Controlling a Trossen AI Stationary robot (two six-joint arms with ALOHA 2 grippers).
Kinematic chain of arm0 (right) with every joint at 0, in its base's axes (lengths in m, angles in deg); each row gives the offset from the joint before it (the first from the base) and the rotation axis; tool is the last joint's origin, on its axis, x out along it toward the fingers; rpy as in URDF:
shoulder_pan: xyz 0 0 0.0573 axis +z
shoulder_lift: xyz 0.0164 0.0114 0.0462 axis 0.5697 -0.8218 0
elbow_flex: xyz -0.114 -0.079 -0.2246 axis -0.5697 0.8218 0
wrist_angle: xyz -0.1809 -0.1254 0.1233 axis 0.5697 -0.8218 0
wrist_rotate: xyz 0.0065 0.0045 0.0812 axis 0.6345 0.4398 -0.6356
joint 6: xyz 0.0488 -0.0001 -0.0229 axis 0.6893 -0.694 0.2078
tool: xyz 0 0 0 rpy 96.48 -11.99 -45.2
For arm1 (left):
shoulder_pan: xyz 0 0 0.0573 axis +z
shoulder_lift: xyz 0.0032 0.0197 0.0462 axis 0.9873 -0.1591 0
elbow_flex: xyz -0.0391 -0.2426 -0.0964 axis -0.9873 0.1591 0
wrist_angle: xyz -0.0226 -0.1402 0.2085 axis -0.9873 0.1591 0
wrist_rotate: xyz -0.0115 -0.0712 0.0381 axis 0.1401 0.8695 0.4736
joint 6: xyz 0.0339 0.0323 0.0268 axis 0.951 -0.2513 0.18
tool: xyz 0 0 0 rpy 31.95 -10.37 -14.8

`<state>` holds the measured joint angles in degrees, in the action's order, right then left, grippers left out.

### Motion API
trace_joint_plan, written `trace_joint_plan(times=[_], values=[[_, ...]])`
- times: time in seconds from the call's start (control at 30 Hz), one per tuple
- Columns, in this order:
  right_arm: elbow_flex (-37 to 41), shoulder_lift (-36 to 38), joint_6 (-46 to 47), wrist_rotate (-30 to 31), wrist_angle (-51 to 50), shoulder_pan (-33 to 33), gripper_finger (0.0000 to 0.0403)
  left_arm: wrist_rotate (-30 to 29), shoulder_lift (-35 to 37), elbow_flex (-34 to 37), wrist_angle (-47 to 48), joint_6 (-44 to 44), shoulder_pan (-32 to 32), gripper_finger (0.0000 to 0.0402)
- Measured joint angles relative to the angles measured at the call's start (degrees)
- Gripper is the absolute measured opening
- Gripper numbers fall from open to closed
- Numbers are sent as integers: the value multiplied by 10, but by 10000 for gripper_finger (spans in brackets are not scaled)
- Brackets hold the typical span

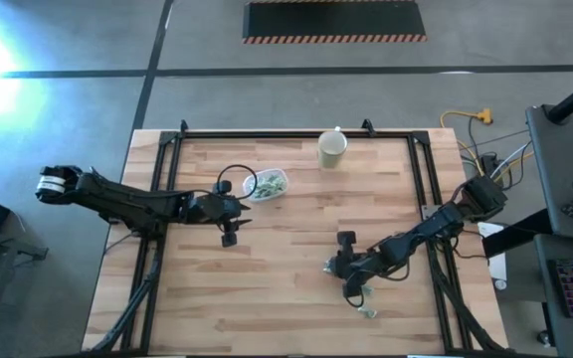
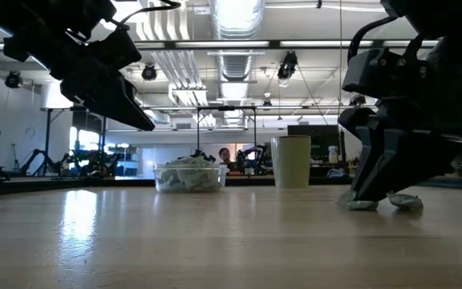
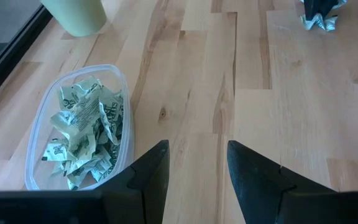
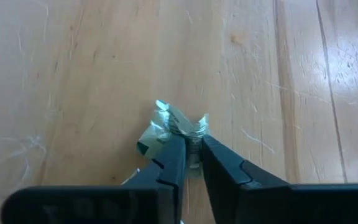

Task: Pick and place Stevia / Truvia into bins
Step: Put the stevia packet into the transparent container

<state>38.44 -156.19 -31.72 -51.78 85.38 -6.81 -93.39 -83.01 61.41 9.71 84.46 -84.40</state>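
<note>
The clear tub (image 3: 120, 87) sat on the wooden surface (image 1: 296, 249), heaped with crumpled green-and-white sachets (image 3: 82, 134); their print was too crumpled to read. A beige cup (image 1: 332, 149) stood just beyond it. The left gripper (image 3: 194, 171) hovered beside the tub, fingers apart and empty. Well apart, the right gripper (image 4: 191, 152) was down at the surface, fingers pinched on a crumpled sachet (image 4: 176, 121); another loose sachet (image 2: 407, 202) lay beside it.
</note>
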Motion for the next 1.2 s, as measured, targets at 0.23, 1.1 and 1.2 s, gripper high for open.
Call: trace_joint_plan(times=[0.23, 1.1, 1.2], values=[[-20, 0, -48, 16, -2, -2, 13, 0, 0, 0, 0, 0, 0, 146], [-165, -9, -258, -62, 113, -330, 18, 0, 0, 0, 6, 1, 0, 146], [-168, -20, -247, -110, 154, -367, 18, 0, 0, 0, 7, 4, 0, 146]])
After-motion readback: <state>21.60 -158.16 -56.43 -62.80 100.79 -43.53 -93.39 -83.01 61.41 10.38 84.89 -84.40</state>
